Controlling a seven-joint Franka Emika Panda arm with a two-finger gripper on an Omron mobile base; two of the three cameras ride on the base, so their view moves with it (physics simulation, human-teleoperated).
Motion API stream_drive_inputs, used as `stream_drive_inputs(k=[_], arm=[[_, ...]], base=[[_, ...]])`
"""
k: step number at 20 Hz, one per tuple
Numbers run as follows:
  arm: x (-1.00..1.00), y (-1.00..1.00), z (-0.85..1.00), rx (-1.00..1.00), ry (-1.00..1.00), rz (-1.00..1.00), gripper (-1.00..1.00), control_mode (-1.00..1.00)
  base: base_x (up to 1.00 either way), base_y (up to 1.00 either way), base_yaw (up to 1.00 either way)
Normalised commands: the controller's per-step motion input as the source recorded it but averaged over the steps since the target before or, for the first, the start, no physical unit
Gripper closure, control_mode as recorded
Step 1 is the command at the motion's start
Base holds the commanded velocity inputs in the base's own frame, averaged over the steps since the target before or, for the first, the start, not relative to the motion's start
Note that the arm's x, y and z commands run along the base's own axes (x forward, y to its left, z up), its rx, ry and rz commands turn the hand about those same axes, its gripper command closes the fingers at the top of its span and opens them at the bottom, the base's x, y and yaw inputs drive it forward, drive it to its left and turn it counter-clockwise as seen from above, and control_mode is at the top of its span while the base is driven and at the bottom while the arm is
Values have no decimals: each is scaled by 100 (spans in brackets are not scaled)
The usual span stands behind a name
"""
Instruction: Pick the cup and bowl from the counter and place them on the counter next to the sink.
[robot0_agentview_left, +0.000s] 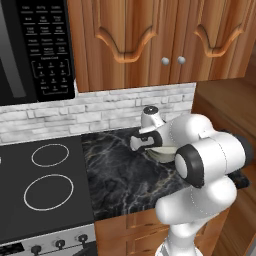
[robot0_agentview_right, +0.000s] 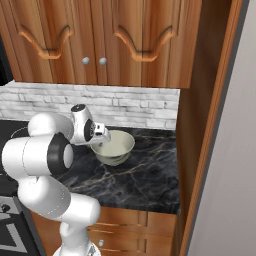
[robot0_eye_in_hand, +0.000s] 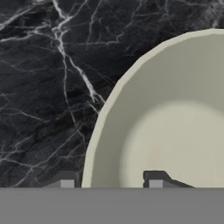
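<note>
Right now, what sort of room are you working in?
A home kitchen, by the look of it, though a rendered one. Wooden wall cabinets hang above a black marble counter, a flat stovetop with white rings sits beside it, and a microwave is mounted overhead. A cream bowl rests on the counter.

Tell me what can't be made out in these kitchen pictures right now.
- Wide cream-white bowl: left base view, mostly behind the white arm.
- Bowl rim: hand view, cut off at right and bottom edges.
- Dark fingers: hand view, only tips show; firm grip unclear.
- Black stovetop: left base view, cut off by the left edge.
</note>
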Motion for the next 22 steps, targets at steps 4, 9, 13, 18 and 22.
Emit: stream_drive_inputs(k=[4,9,13,18,22], arm=[[0,0,0,0,0,0,100,-100],[0,1,0,0,2,0,100,-100],[-35,-1,5,0,0,0,100,-100],[-84,0,27,3,-1,0,100,-100],[-84,0,17,4,-4,0,100,-100]], base=[[0,0,0],[0,0,0],[0,0,0],[0,0,0],[0,0,0]])
